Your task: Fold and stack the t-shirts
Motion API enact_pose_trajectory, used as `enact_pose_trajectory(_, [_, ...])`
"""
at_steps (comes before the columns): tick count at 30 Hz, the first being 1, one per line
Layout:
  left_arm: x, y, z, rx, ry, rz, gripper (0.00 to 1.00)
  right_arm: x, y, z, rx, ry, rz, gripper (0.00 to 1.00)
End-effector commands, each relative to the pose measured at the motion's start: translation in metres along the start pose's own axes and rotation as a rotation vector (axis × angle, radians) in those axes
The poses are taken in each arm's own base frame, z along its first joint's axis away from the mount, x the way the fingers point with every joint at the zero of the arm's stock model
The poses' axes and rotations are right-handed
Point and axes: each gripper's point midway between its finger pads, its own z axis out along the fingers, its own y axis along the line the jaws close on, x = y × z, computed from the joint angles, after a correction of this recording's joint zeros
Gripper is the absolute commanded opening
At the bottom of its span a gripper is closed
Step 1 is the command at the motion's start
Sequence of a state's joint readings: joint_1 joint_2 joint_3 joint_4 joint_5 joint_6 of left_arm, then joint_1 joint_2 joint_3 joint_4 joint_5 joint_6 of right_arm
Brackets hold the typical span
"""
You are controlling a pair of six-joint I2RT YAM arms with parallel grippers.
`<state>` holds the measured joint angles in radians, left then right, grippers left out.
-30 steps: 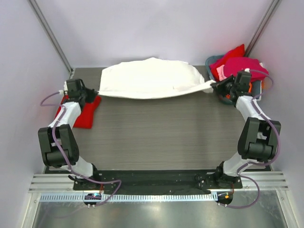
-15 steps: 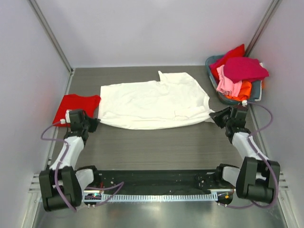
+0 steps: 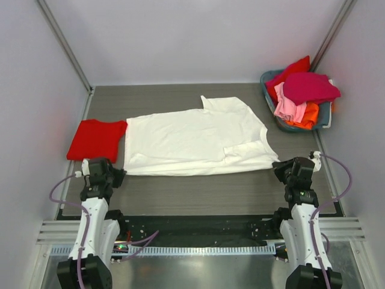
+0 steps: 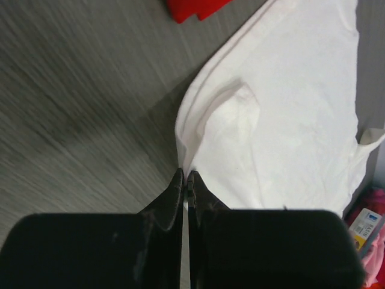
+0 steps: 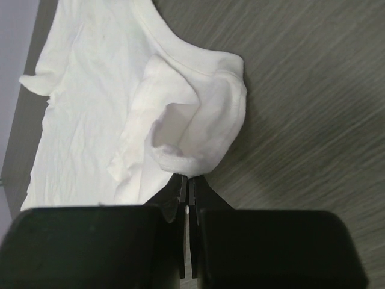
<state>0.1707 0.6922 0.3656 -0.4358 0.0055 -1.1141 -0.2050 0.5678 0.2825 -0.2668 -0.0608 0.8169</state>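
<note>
A large white t-shirt (image 3: 192, 135) lies spread flat across the middle of the table, with one sleeve folded over at its near right. My left gripper (image 3: 118, 175) is shut on its near left corner; in the left wrist view the hem (image 4: 180, 144) runs into the closed tips of that gripper (image 4: 185, 176). My right gripper (image 3: 278, 167) is shut on the near right shoulder, beside the neckline. A folded red t-shirt (image 3: 95, 138) lies at the left. Magenta (image 3: 310, 87), pink (image 3: 287, 107) and orange (image 3: 307, 114) t-shirts fill the basket.
The grey-blue basket (image 3: 325, 112) stands at the far right corner against the wall. Both arms are drawn back low near the table's front edge. Side walls close in on left and right. Bare dark table (image 3: 198, 189) shows in front of the shirt.
Both arms pulled back toward the near edge with the white t-shirt in their grip. The shirt went from bunched at the far side to spread flat nearer the front.
</note>
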Motion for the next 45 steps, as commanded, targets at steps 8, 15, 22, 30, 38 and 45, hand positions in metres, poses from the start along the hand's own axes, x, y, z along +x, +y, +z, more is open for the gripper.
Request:
enact_pose_trajectory(8, [0.021,0.074,-0.005,-0.172,-0.009,0.011,0.04,0.026,-0.064,-0.007,0.287,0.029,0.139,0.37])
enact_pose_trajectory(15, [0.028,0.067,-0.011,-0.077,-0.011,-0.029,0.68,0.007,-0.049,-0.018,0.254,-0.033,0.141,0.64])
enact_pose_trajectory(22, [0.025,0.031,-0.018,-0.016,0.051,0.025,0.72,-0.036,-0.003,-0.029,0.146,-0.085,-0.073,0.66])
enact_pose_trajectory(30, [-0.020,-0.042,-0.041,0.050,-0.008,0.168,0.64,-0.023,0.065,-0.002,-0.047,0.115,-0.220,0.54])
enact_pose_trajectory(38, [-0.012,-0.060,-0.005,-0.039,0.131,0.342,0.57,0.031,0.116,0.027,-0.061,0.288,-0.574,0.54])
enact_pose_trajectory(45, [-0.008,-0.070,0.017,-0.064,0.182,0.405,0.60,0.080,0.147,0.054,-0.062,0.384,-0.790,0.52])
